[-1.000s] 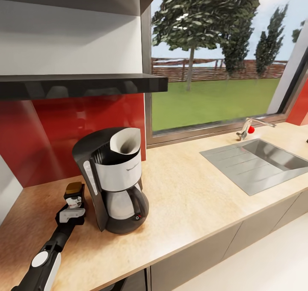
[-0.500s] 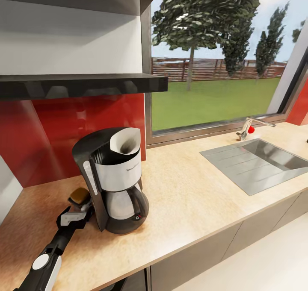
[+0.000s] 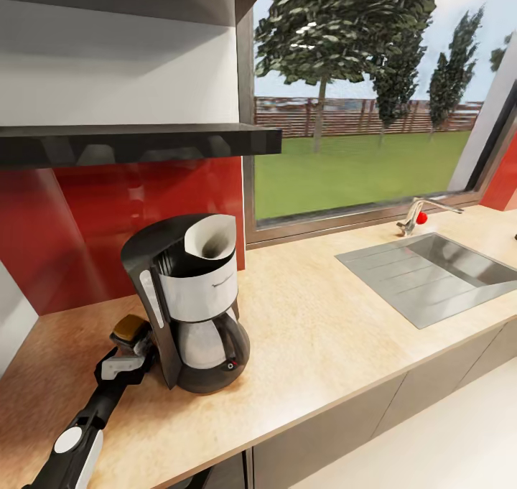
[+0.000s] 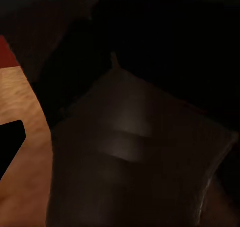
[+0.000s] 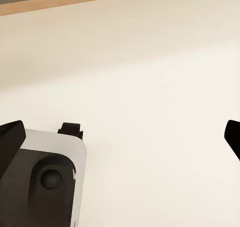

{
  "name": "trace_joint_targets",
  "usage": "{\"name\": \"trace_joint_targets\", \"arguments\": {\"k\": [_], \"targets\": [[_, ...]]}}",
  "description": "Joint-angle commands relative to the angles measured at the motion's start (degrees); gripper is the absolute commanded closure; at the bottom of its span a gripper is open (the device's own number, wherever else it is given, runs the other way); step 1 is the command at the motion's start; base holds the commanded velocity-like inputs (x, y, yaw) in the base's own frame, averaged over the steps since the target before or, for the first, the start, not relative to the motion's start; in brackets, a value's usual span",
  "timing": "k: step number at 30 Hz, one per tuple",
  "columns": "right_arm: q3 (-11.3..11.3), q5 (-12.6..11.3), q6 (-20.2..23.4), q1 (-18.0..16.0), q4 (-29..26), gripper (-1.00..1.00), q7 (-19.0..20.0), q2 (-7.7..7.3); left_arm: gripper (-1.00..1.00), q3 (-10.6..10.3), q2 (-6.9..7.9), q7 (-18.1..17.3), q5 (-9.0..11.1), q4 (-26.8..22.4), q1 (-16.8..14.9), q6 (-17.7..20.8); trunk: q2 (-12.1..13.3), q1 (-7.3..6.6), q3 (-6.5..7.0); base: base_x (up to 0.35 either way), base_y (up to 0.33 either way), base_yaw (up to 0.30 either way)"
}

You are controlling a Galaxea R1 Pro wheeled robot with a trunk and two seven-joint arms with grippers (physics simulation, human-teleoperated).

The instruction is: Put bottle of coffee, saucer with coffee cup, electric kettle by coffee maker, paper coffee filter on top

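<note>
The black coffee maker (image 3: 190,302) stands on the beige countertop (image 3: 323,331) with a white paper coffee filter (image 3: 212,241) in its top. Just left of it is the bottle of coffee (image 3: 133,327), its tan top showing above my left gripper (image 3: 133,347). In the left wrist view the dark bottle (image 4: 135,162) fills the space ahead and one fingertip (image 4: 10,142) sits far out to the side, so the jaws are open around it. My right gripper (image 5: 120,142) is open over pale floor. The black kitchen shelf (image 3: 136,143) above is bare.
A steel sink (image 3: 431,273) with a tap (image 3: 420,216) is set into the counter at the right, under a large window. A red backsplash (image 3: 108,223) runs behind the coffee maker. A white-grey part of the robot (image 5: 45,182) shows below the right gripper.
The bottle has come down and slightly right, closer to the coffee maker; its label no longer shows above the left gripper. The bottle has shifted slightly left in the last half second.
</note>
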Motion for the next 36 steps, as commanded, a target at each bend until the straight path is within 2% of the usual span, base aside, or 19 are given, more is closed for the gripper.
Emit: {"name": "trace_joint_targets", "arguments": {"k": [1,7,26,29,31,33,34,36], "targets": [[-0.48,0.48,-0.16,-0.05,0.05,-1.0,-0.03,-0.02,-1.0,0.2,-0.04,-0.31,-0.32,0.02,-0.07,-0.22,-0.12,0.03,-0.12,0.0,0.0,0.0],[-0.48,0.48,-0.16,-0.05,0.05,-1.0,-0.03,-0.02,-1.0,0.2,-0.04,-0.31,-0.35,0.03,-0.07,-0.23,-0.12,0.03,-0.12,-0.169,0.0,0.0],[-0.48,0.48,-0.16,-0.05,0.05,-1.0,-0.03,-0.02,-1.0,0.24,-0.15,-0.32,-0.26,0.02,-0.01,-0.28,-0.12,0.03,-0.12,-0.332,0.0,0.0],[-0.48,0.48,-0.16,-0.05,0.05,-1.0,-0.03,-0.02,-1.0,0.22,-0.43,-0.43,-0.06,-0.47,0.81,-0.39,-0.12,0.03,-0.12,-0.304,0.0,0.0],[-0.48,0.47,-0.16,-0.05,0.05,-1.0,-0.03,-0.02,-1.0,0.21,-0.58,-0.46,-0.03,-0.8,1.55,-1.45,-0.12,0.03,-0.12,-0.223,0.0,-0.003],[-0.48,0.47,-0.16,-0.05,0.05,-1.0,-0.03,-0.02,-1.0,0.26,-0.67,-0.48,0.0,-1.09,2.73,-4.09,-0.12,0.03,-0.12,-0.099,0.0,-0.073],[-0.48,0.42,-0.16,-0.05,0.05,-1.0,-0.03,-0.02,-1.0,0.28,-0.77,-0.53,0.04,-1.23,4.26,-6.92,-0.12,0.03,-0.12,-0.02,0.0,-0.221],[-0.48,0.43,-0.16,-0.05,0.05,-1.0,-0.03,-0.02,-1.0,0.02,-0.94,-0.58,0.01,-1.29,4.94,-7.99,-0.12,0.03,-0.12,-0.008,0.0,-0.246]]}}
